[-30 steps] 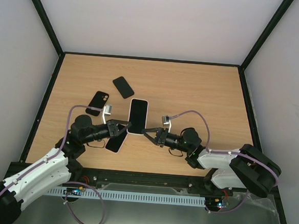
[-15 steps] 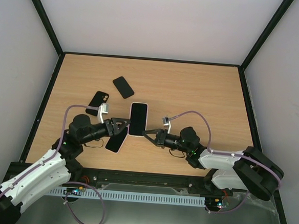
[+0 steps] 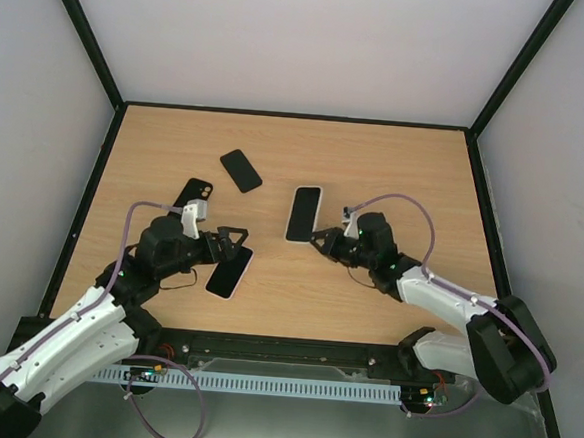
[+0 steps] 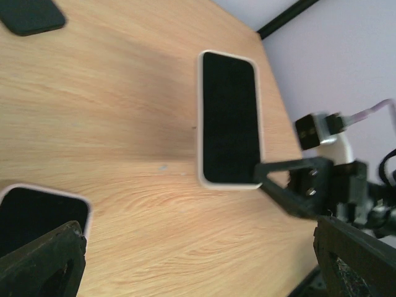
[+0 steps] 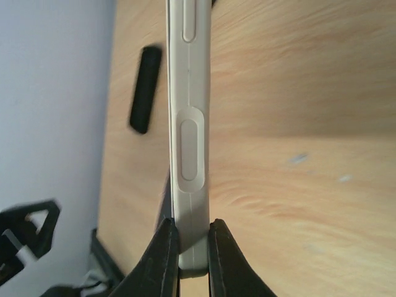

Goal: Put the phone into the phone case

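Note:
A phone in a white case (image 3: 303,213) has its black screen facing up, and my right gripper (image 3: 317,239) is shut on its near end. In the right wrist view the case's side edge with its buttons (image 5: 189,124) is pinched between the two fingertips of the right gripper (image 5: 193,238). My left gripper (image 3: 220,244) stands open to the left of it with nothing between its fingers. From the left wrist, the cased phone (image 4: 229,117) lies ahead of the left gripper (image 4: 198,266), apart from it.
A second white-edged phone (image 3: 230,273) lies face up just below the left gripper. A black case with a camera cutout (image 3: 193,194) lies beyond the left arm. A black slab (image 3: 240,170) lies further back. Black frame rails border the table.
The left gripper has opened, let go of the white-cased phone and drawn back left. The right gripper has carried that phone to the right and away from the near edge.

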`<action>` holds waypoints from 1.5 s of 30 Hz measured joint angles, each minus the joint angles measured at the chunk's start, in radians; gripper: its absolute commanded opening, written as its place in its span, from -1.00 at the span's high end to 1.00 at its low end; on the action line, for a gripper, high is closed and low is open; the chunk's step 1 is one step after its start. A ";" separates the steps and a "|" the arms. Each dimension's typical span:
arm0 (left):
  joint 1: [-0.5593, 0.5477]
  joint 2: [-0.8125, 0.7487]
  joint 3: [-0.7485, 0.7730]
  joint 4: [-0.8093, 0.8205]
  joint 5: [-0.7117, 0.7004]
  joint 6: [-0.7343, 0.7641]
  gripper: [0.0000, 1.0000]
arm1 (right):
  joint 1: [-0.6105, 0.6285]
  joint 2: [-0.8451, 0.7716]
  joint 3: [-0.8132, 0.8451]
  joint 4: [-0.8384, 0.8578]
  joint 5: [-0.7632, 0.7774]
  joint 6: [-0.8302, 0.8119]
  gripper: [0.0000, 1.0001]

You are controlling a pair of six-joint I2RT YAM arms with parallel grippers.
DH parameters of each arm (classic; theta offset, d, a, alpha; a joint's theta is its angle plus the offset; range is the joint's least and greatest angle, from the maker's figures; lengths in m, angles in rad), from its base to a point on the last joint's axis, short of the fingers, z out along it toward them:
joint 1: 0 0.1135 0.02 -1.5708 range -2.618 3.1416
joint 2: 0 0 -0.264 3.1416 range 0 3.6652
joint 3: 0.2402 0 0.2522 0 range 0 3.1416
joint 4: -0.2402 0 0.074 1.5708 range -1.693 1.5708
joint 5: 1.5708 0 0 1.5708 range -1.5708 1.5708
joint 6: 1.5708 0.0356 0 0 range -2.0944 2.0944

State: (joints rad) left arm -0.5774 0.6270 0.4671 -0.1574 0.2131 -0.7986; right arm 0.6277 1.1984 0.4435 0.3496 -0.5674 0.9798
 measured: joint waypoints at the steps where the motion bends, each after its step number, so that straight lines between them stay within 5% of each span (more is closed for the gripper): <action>1: 0.000 0.003 0.000 -0.014 -0.013 0.006 -0.99 | -0.027 0.008 0.015 -0.036 0.000 -0.019 0.96; 13: 0.011 0.048 -0.002 -0.074 -0.116 0.060 -1.00 | -0.327 0.228 0.159 -0.343 -0.041 -0.185 0.95; 16: 0.016 0.057 -0.003 -0.084 -0.127 0.066 -0.99 | -0.375 0.263 0.177 -0.368 -0.073 -0.217 0.81; 29: 0.040 0.134 -0.013 -0.089 -0.149 0.049 -1.00 | -0.419 0.351 0.211 -0.411 0.007 -0.280 0.48; 41: 0.068 0.218 -0.008 -0.089 -0.254 0.024 -0.99 | -0.421 0.257 0.218 -0.443 0.123 -0.290 -0.34; 45: 0.085 0.287 0.012 -0.068 -0.299 0.045 -0.98 | -0.421 0.140 0.181 -0.440 0.092 -0.264 -0.98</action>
State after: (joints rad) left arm -0.4927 0.9138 0.4789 -0.2249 -0.0856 -0.7540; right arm 0.2070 1.3384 0.6247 -0.0902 -0.4755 0.7158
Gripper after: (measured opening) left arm 0.997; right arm 0.795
